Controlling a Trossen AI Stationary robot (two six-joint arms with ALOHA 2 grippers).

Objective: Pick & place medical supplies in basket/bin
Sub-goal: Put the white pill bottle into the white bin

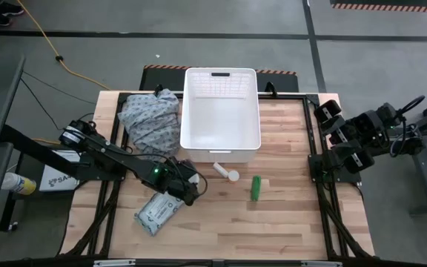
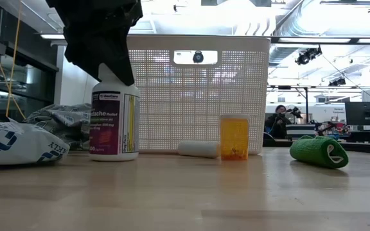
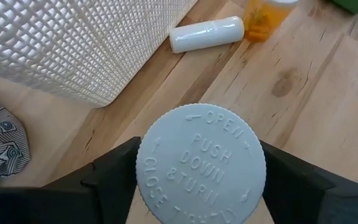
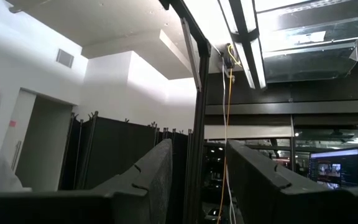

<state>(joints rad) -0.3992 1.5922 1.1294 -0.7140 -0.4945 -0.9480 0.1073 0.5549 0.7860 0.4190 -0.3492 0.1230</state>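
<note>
Left claw (image 3: 197,186) straddles your upright pill bottle (image 2: 114,119), fingers spread at its cap.
Bottle stands just before the bin (image 1: 221,141); right claw is partly open.

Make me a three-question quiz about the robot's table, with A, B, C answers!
1. Where is the white bin?
A. by the table's far edge
B. under the table
C. on the cloth

2. What colour is the rolled-up wrap?
A. red
B. green
C. black

3. What is the left claw doing?
A. lying inside the bin
B. carrying the soft packet
C. standing around the pill bottle's cap, bottle on the table

Answers:
1 A: the high view shows the bin at the far edge, beside the cloth.
2 B: it looks green in the high and low views.
3 C: dark fingers flank the cap.
</note>
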